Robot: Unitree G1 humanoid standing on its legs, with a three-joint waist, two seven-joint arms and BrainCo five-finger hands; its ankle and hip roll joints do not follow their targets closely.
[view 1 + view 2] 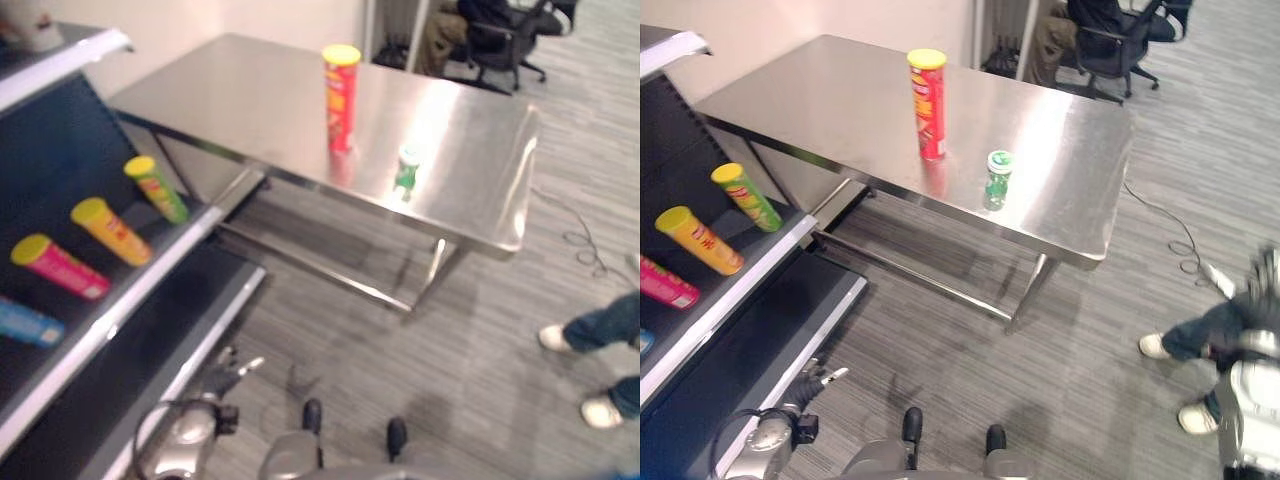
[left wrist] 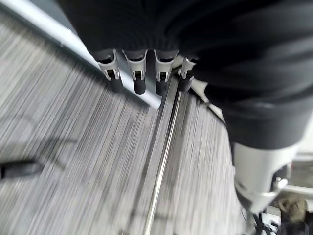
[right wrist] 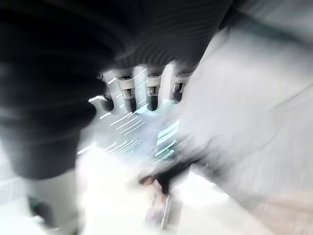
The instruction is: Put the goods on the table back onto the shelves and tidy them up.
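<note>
Table (image 1: 250, 100) runs across the upper middle of my left eye view, steel and shiny. On it stand 2 goods: a tall red can (image 1: 340, 98) with a yellow lid, upright at centre, and a small green bottle (image 1: 407, 170) just to its lower right, near the front edge. At left, the shelf (image 1: 150, 285) holds 4 cans lying tilted. A person's shoes show at lower right.

In my right eye view, the left hand (image 1: 805, 388) hangs at lower left beside the shelf; the right hand (image 1: 1265, 275) is at the far right edge.

In the left wrist view, the fingers (image 2: 139, 81) point slantwise down over carpet, relaxed, holding nothing.

In the right wrist view, the fingers (image 3: 151, 95) also look straight and empty.

I judge the can light, stiff, smooth and easy to tip: grip it mid-body. The bottle looks light, rigid and slippery.
</note>
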